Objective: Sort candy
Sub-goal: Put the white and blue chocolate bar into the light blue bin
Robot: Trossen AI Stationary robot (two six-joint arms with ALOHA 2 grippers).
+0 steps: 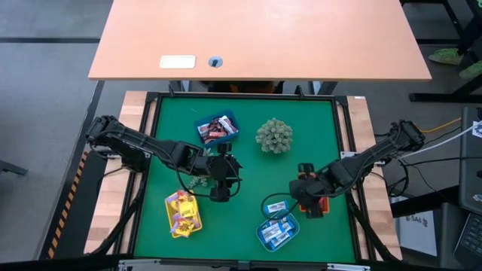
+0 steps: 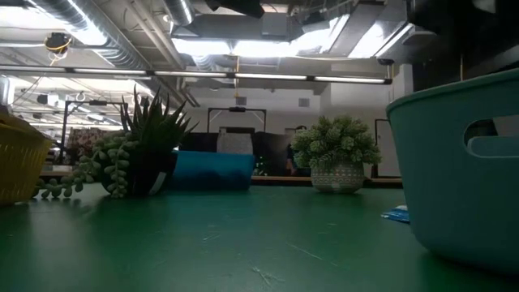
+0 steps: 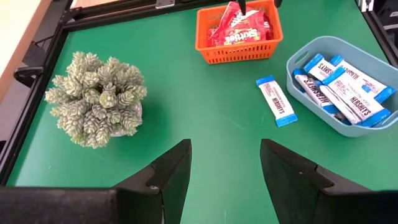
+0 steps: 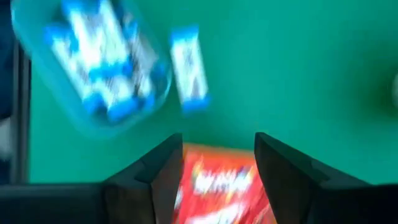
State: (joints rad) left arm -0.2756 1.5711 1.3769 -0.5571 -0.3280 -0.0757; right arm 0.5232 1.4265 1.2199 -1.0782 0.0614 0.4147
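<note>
the right tool (image 4: 211, 171) hangs with jaws apart over red candy (image 4: 221, 186) in the orange tray (image 1: 318, 205). one blue-and-white candy (image 1: 275, 205) lies loose on the green bench (image 1: 248, 169) beside the teal tray (image 1: 277, 233). the left tool (image 3: 224, 174), jaws apart and empty, hovers mid-bench.

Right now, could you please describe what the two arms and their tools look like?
Both are dark, jointed arms with black cables looped alongside. The left tool and the right tool each end in two black, blocky, angular fingers, matte, with no visible markings.
</note>
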